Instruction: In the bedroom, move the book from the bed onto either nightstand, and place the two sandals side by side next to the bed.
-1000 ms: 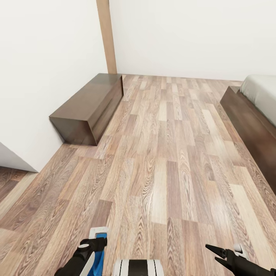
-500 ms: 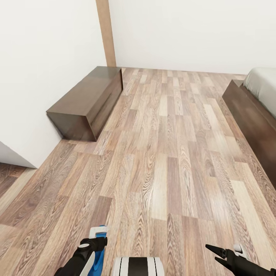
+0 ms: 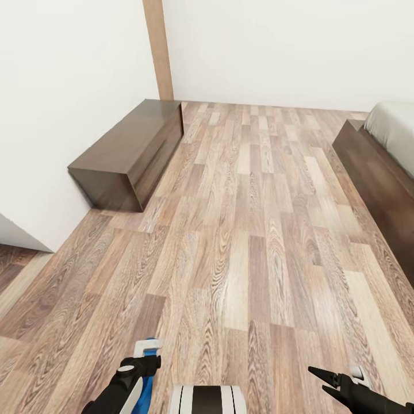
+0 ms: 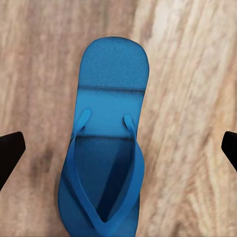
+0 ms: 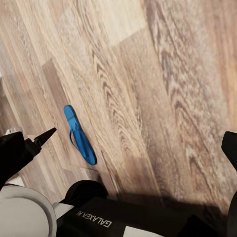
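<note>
Nothing much has moved since half a second ago: the long low cabinet (image 3: 129, 155) sits a tiny bit more to the side in the head view, and the arms look the same.

One blue sandal (image 4: 106, 148) lies flat on the wood floor (image 3: 247, 230), strap up. In the left wrist view it sits between the two dark fingertips (image 4: 10, 153) of the left pincer (image 3: 141, 365), which are spread wide and do not touch it. In the head view a bit of blue shows just under that pincer, at the near end of the floor, far from the cabinet.

The right pincer (image 3: 325, 382) is near the robot too, on the other side from the sandal, with its dark fingers apart and nothing in them. In the right wrist view the sandal (image 5: 79, 134) lies alone on the planks, close to the robot's base (image 5: 94, 217).

The bed (image 3: 391, 155) is across the floor from the cabinet, with its pale mattress on a dark brown frame. White walls (image 3: 69, 86) stand behind the cabinet, and a brown wooden post (image 3: 158, 49) runs up the corner.
</note>
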Controlling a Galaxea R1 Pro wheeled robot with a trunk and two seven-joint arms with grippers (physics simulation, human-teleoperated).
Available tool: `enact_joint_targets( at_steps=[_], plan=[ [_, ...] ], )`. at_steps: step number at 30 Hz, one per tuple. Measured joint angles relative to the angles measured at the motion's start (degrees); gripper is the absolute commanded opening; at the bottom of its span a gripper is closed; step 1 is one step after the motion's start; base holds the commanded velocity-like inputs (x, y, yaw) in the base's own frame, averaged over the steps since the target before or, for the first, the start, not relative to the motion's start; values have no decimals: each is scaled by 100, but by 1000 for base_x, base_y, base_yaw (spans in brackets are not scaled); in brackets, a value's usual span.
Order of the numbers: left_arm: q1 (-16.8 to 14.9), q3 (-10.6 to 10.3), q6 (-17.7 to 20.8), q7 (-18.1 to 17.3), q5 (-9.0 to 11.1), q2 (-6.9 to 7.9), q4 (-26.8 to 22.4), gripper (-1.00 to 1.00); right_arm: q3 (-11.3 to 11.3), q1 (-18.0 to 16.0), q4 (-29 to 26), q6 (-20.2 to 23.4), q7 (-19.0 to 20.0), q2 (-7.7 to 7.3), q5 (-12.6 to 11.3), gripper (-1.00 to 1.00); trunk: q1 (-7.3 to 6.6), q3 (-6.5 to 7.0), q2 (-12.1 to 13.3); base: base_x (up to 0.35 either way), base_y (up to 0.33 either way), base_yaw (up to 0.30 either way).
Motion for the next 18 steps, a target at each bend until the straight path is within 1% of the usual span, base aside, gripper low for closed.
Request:
enact_joint_targets(
  at_steps=[11,13,15,18],
  plan=[
    [0,0,-4,15,0,10,5,100,0,0,0,0,0,0,0,100,0,0,0,0,-1,0],
    [0,0,-9,85,0,10,5,100,0,0,0,0,0,0,0,100,0,0,0,0,0,0],
    [0,1,-24,281,0,11,11,100,0,0,0,0,0,0,0,100,0,0,0,0,0,0],
    [0,-7,-52,370,0,6,24,100,0,0,0,-3,0,0,0,100,0,0,0,0,0,0]
  ],
)
